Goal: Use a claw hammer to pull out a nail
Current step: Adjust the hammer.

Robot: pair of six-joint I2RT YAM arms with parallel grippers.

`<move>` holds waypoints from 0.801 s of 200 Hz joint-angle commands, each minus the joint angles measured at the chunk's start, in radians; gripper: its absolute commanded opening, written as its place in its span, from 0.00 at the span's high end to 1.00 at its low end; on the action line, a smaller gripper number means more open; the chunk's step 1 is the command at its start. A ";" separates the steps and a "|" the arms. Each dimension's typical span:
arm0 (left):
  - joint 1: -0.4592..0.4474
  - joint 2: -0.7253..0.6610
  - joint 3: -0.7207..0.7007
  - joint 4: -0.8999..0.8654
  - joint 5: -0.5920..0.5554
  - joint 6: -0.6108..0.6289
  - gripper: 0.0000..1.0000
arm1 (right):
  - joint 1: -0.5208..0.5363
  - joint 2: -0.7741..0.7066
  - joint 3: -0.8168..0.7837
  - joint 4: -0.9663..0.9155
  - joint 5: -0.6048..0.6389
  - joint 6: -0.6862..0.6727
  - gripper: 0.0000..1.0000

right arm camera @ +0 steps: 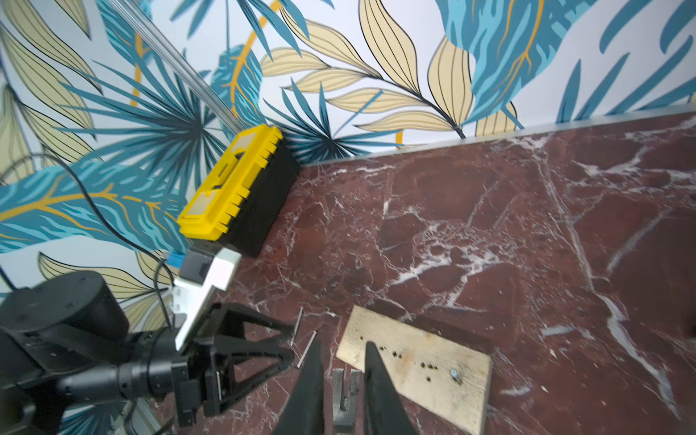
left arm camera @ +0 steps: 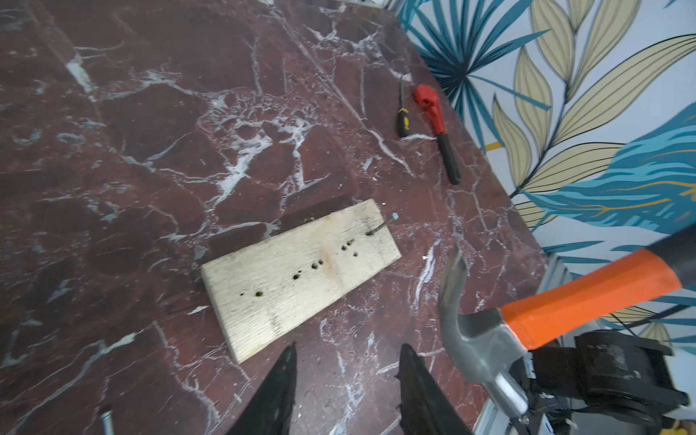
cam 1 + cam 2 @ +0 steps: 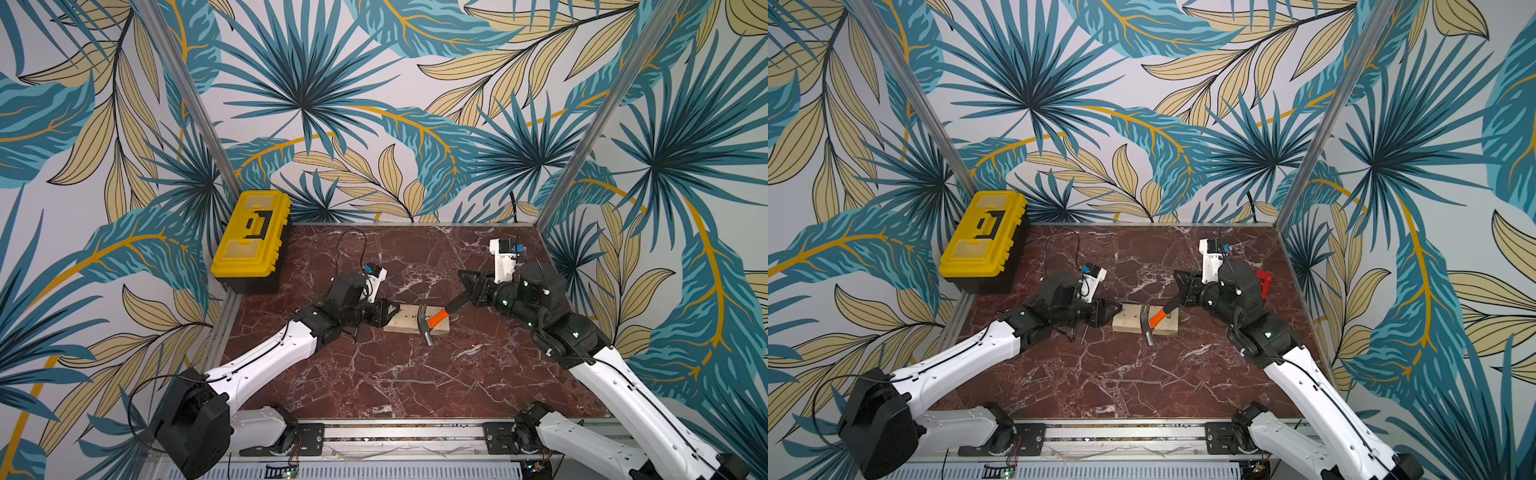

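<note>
The right fingers (image 1: 309, 395) are pressed on the black rubber handle of the small claw hammer (image 3: 439, 318) (silver steel head, orange upper shaft). They hold it slanted over the pale wooden board (image 3: 402, 322), which lies flat on the dark red marble counter (image 3: 374, 374). In both top views the hammer's head is at the board's front edge. The left fingers (image 2: 277, 391) are spread and pinch nothing; they are just beside the opposite end of the board.

The thin steel nail (image 2: 376, 229) leans out of the wood near the board's end on the right arm's side, beyond a row of empty holes. The forked claw is near it but apart from it, so the step in hand seems to be placing the claw.

To do this well, the fork should probably come in low along the wood and slide under the nail head until the shank sits deep in the slot. Because the nail leans, the slot must line up with the shank, or the claw may slip off. After that the handle can be rocked slowly over the curved head.

The board looks light and is not fixed — it would likely lift together with the nail. So the left fingers should first press it down, away from the hammer's path. Two loose nails (image 1: 307, 349) lie on the counter beside that end, and it is better not to push them under the board.
</note>
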State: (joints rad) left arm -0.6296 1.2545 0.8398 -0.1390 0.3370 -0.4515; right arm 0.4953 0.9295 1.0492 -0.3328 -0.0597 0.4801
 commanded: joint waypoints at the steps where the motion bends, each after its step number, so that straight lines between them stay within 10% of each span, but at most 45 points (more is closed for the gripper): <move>1: 0.002 -0.024 -0.053 0.190 0.159 -0.087 0.54 | 0.002 -0.009 0.028 0.197 -0.045 0.063 1.00; 160: 0.031 -0.039 -0.220 0.786 0.494 -0.400 0.42 | 0.000 -0.069 -0.044 0.488 -0.115 0.237 1.00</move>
State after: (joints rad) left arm -0.6067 1.2446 0.6132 0.5701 0.7807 -0.8211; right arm 0.4953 0.8852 1.0088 -0.0265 -0.1402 0.6250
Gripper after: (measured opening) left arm 0.580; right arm 0.191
